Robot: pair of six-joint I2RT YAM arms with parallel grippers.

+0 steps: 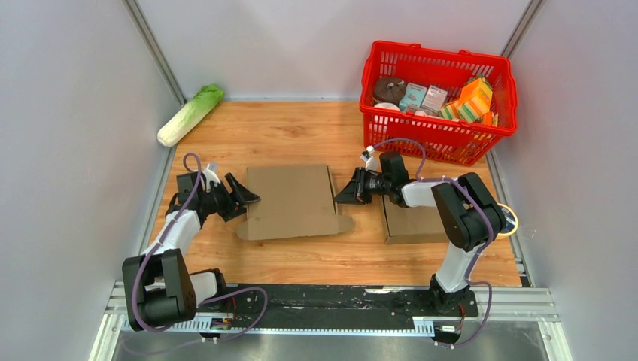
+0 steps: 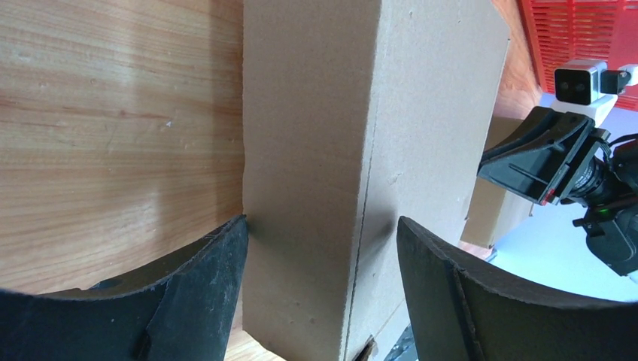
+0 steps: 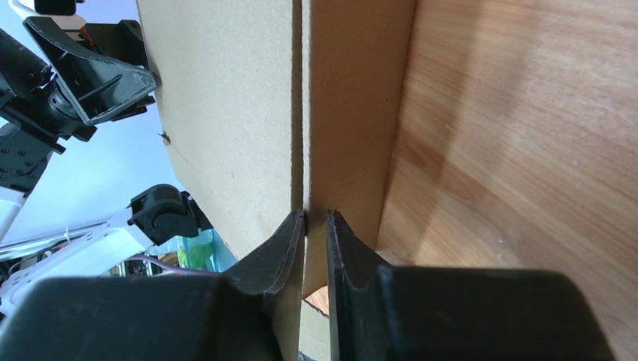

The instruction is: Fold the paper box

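The brown cardboard box [image 1: 292,201] lies in the middle of the wooden table, its top panel facing up. My left gripper [image 1: 244,197] is open at the box's left end. In the left wrist view the box's end wall [image 2: 316,135] stands between the two spread fingers [image 2: 203,293]; the left finger touches its edge and the right one is apart. My right gripper [image 1: 347,192] is shut on the box's right edge. In the right wrist view its fingertips [image 3: 314,222] pinch a thin cardboard panel [image 3: 353,98] beside the top panel [image 3: 226,90].
A red basket [image 1: 440,94] with packets and sponges stands at the back right. A napa cabbage [image 1: 189,114] lies at the back left. A second flat cardboard box [image 1: 414,223] lies under the right arm. Grey walls close both sides.
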